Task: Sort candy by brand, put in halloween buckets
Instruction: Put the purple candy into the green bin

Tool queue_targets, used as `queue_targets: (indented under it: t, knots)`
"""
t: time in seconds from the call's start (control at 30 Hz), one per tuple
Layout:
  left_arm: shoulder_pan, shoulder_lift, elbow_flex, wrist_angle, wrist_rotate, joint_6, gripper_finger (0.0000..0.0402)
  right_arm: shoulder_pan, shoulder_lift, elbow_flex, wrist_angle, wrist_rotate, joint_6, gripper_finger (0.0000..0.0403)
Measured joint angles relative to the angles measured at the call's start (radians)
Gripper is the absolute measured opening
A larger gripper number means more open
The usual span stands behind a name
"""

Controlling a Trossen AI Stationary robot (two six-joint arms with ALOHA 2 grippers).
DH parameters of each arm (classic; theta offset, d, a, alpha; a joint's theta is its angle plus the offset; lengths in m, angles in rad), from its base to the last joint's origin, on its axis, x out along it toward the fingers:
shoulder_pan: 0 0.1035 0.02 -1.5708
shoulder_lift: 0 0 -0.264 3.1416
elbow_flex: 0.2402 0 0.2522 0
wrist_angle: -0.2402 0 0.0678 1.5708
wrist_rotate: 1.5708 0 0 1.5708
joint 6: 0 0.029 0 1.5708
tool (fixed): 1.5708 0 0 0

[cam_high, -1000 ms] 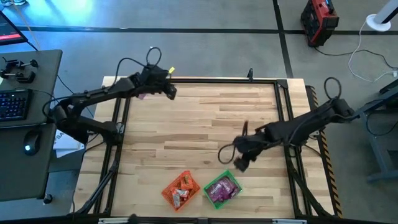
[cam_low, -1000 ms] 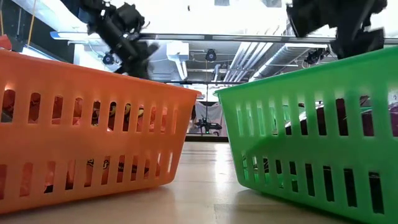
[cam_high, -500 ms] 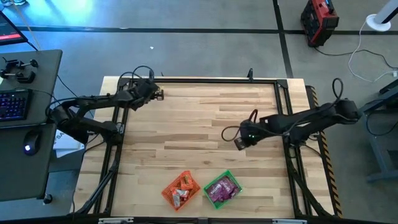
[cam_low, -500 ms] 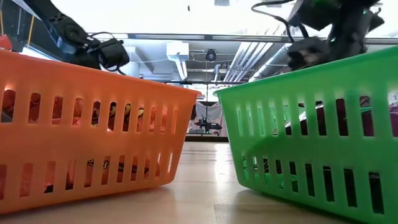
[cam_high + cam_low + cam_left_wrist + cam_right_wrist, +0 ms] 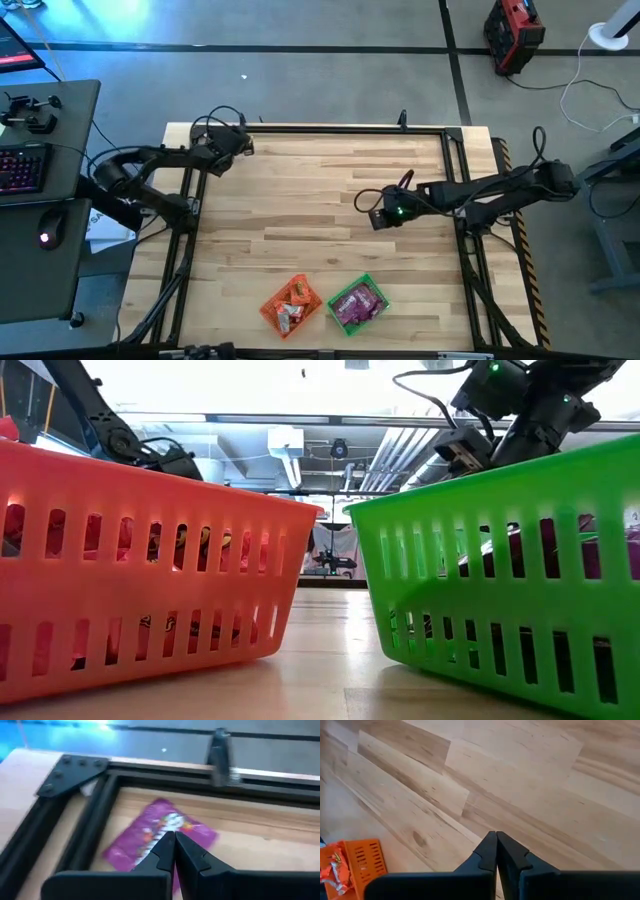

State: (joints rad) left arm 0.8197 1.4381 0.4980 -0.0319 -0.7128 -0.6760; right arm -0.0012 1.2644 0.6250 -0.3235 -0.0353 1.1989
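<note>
Left gripper is up at the table's far left corner, right by the black frame, fingers pressed together w/ nothing between them; a purple candy packet lies flat on the wood just beyond the tips, tucked inside the frame corner, and from the wrist cam I can't tell if the tips touch it or sit just above. Right gripper is out over the middle-right of the table, above bare planks, fingers also closed tight & holding nothing; a small green light glows on that wrist. The two buckets sit side by side near the front edge, apart from both arms: orange bucket on the left, green bucket on the right, a narrow gap between them. From above the orange one has orange-red packets in it plus something pale, the green one has purple packets. At table height you see both baskets' slotted walls up close, orange and green, w/ dark and reddish shapes showing thru the slots, too vague to name. The right wrist cam catches the orange bucket off at one edge w/ red wrappers in it
</note>
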Motion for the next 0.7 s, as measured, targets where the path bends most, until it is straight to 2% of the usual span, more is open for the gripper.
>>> queue_targets:
  t: [0.23, 0.4, 0.53, 0.7]
  knots:
    - [-0.025, 0.065, 0.001, 0.052, -0.102, -0.011, 0.0000, 0.001, 0.000, 0.000, 0.004, -0.009, 0.045, 0.0000]
    - [-0.056, 0.120, 0.000, 0.027, -0.093, -0.069, 0.0000, 0.002, 0.000, 0.000, 0.039, -0.041, 0.064, 0.0000]
    - [-0.073, 0.155, 0.000, -0.003, -0.080, -0.205, 0.0000, 0.002, 0.000, 0.001, 0.072, -0.044, 0.099, 0.0000]
    - [-0.098, 0.191, 0.000, -0.006, -0.082, -0.230, 0.0000, 0.003, 0.000, 0.001, 0.107, -0.048, 0.121, 0.0000]
